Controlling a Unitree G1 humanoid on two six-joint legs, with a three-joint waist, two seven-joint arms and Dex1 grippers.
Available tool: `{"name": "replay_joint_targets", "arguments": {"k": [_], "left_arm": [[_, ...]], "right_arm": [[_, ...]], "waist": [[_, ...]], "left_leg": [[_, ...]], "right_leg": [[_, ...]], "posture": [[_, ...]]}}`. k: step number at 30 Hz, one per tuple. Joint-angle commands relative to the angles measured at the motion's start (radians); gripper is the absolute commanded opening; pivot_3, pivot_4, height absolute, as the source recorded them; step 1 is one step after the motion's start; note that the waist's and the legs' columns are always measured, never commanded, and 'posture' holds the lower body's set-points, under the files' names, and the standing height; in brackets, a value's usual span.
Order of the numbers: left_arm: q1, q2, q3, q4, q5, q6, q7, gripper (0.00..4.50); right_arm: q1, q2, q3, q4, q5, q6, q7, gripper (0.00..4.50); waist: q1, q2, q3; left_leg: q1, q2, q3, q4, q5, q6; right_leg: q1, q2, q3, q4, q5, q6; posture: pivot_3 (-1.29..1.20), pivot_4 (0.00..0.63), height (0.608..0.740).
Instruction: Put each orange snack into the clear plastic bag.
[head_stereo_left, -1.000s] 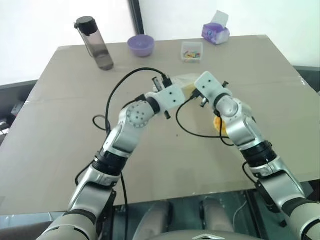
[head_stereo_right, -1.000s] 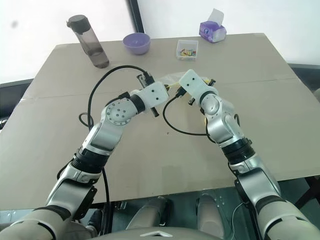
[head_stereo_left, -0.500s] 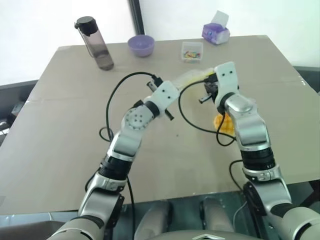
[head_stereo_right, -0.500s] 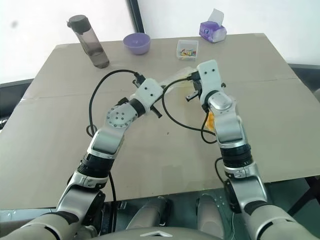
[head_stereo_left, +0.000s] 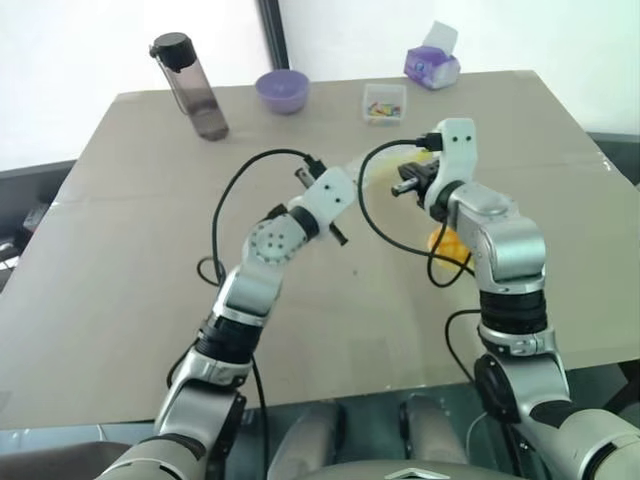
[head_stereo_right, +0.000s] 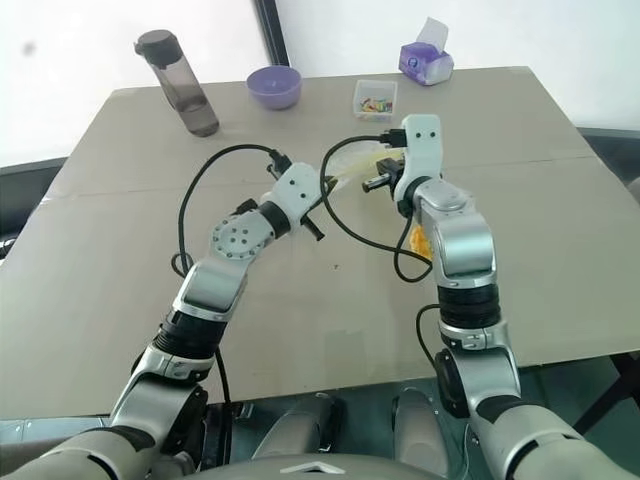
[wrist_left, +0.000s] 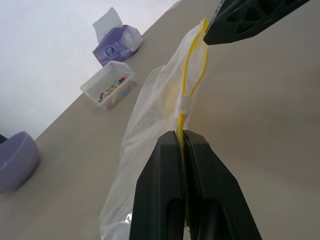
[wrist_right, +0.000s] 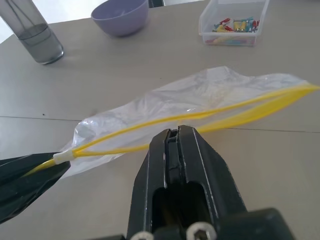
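Flat tan tabletop (head_stereo_left: 120, 260) carries the work. Crinkly clear plastic bag with yellow seal strip (wrist_right: 200, 100) hangs between both arms above it. Left gripper (wrist_left: 183, 137) pinches one end of the strip; right gripper (wrist_right: 172, 137) is pressed together at one lip of the strip. Round yellow-orange bun (head_stereo_left: 447, 247) lies on the table beside the right arm. Risk: thin film slipping free, mouth collapsing before loading.

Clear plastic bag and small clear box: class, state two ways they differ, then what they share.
The clear plastic bag is soft and crinkled; the small clear box is rigid. The bag is held by the left gripper and right gripper; the box stands on the table. Both are transparent.
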Motion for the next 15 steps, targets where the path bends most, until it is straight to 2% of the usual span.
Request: {"name": "replay_joint_targets", "arguments": {"k": [1,15], "left_arm": [[0.000,0.003,-0.010,-0.039,0.002,-0.020,0.001,0.00],[0.009,-0.004,-0.025,-0.064,-0.027,-0.049,-0.024,0.00]], "right_arm": [[-0.030,-0.008,0.014,-0.020,0.028,-0.015,-0.009,0.05],[-0.025,-0.013,0.041,0.031,0.081,-0.035,-0.033,0.05]], "waist": [[-0.001,0.000,0.000],[0.000,0.000,0.000]], "left_leg": [[0.000,0.000,0.000,0.000,0.000,0.000],[0.000,0.000,0.000,0.000,0.000,0.000]], "right_leg": [[0.000,0.000,0.000,0.000,0.000,0.000],[0.000,0.000,0.000,0.000,0.000,0.000]], "posture": [[0.00,0.150,0.740],[0.00,0.150,0.740]]}}
